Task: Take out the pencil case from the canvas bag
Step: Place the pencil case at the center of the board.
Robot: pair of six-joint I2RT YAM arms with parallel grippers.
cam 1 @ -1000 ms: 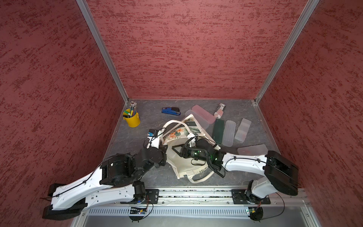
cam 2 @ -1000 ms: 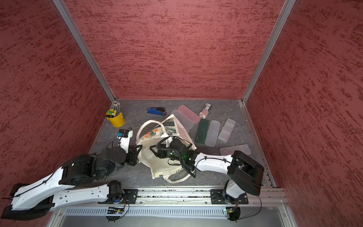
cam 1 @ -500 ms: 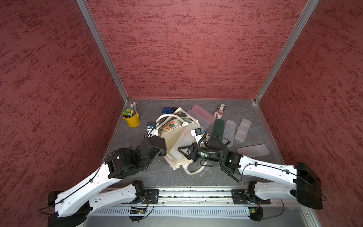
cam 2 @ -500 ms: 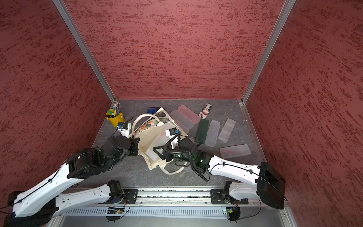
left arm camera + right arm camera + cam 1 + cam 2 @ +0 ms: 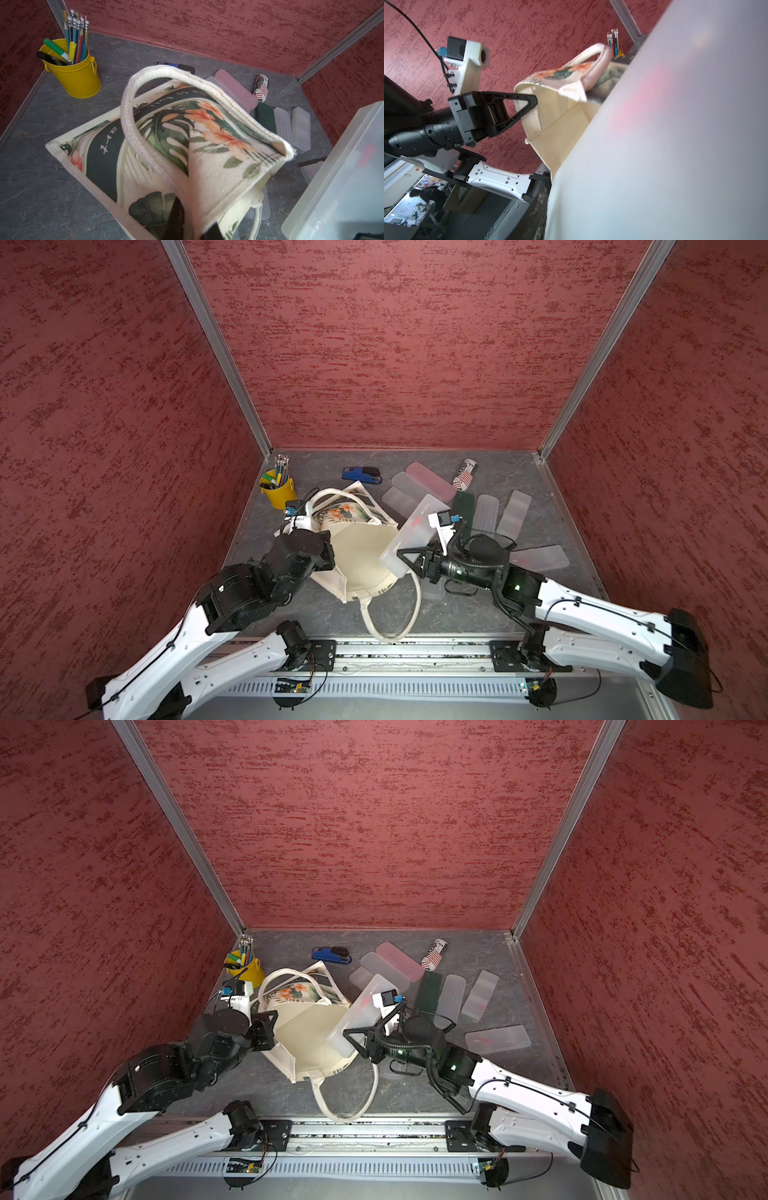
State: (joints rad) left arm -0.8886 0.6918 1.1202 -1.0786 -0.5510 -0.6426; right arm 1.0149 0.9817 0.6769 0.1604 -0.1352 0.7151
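Top views both show the cream canvas bag w/ tropical leaf-and-flower print [image 5: 357,549] lying on the grey stone-look table [image 5: 332,614], mouth facing the robot and gaping wide, plain cream lining visible. The left pincer [image 5: 328,546] is clamped tight on the bag's left rim, jaws closed on the fabric. The right wrist view agrees: black triangular fingers [image 5: 532,101] pinch the rim edge. The right pincer [image 5: 409,562] grips the frosted translucent plastic pencil case [image 5: 415,529] by its lower end, jaws part-open around it. The case is off the table and tilted, upper end pointing away from the robot, lower end at the bag's right rim; can't tell if it's fully clear of the mouth. Something red shows faintly thru its wall. One looped cream handle [image 5: 417,601] droops toward the front rail [image 5: 415,649]; the other handle [image 5: 162,71] arches over the printed side w/ dark green band & white lettering. Behind the bag: yellow metal bucket of pencils & markers [image 5: 279,492] near the back-left corner, blue stapler [image 5: 360,474], pink oblong case [image 5: 430,481], dark green case [image 5: 462,510], more frosted cases [image 5: 484,512], striped printed roll [image 5: 466,475]. Another frosted case [image 5: 540,558] lies flat, apart from the rest.
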